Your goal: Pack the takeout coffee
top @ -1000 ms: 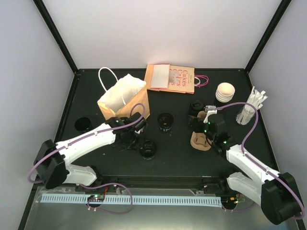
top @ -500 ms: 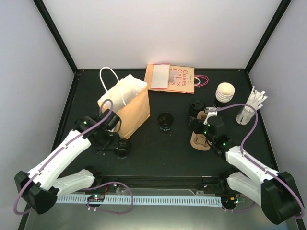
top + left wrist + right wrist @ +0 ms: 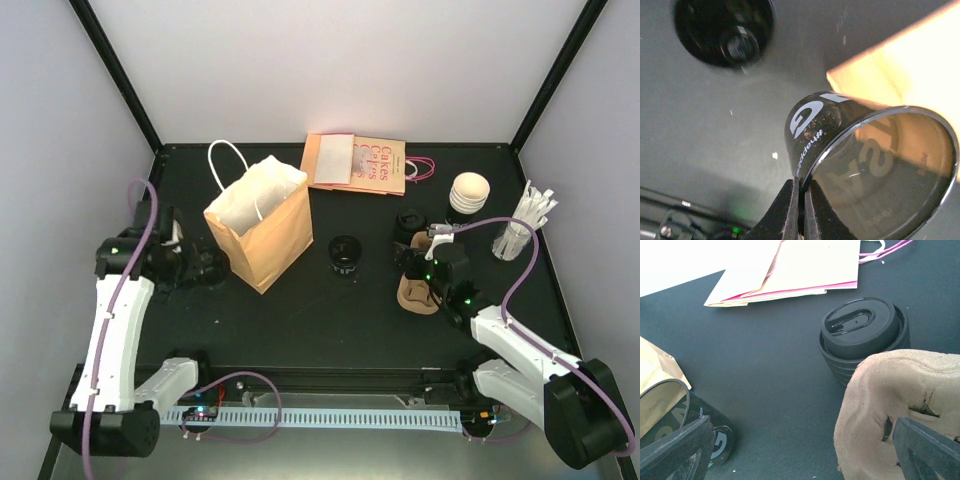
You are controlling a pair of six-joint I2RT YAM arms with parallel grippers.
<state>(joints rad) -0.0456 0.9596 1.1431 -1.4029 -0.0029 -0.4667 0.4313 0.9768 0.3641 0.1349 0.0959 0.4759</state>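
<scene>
At left end of table (image 3: 320, 330), just beside brown paper bag (image 3: 262, 225): my left gripper (image 3: 801, 189) clenched on rim of black takeout cup (image 3: 815, 125). Cup somewhat tilted, white lettering on wall, mouth toward wrist cam. It's lifted clear of table. Another round black thing (image 3: 722, 32) on table nearby. Right gripper (image 3: 418, 283) released, jaws wide, sitting over pulp carrier (image 3: 890, 385). Lid stack (image 3: 860, 327) just behind carrier, second black cup (image 3: 345, 253) mid-table.

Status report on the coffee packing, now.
Left tool shut on cup rim, no lid. Right tool open by carrier. Bag upright, open, beside cup.
</scene>
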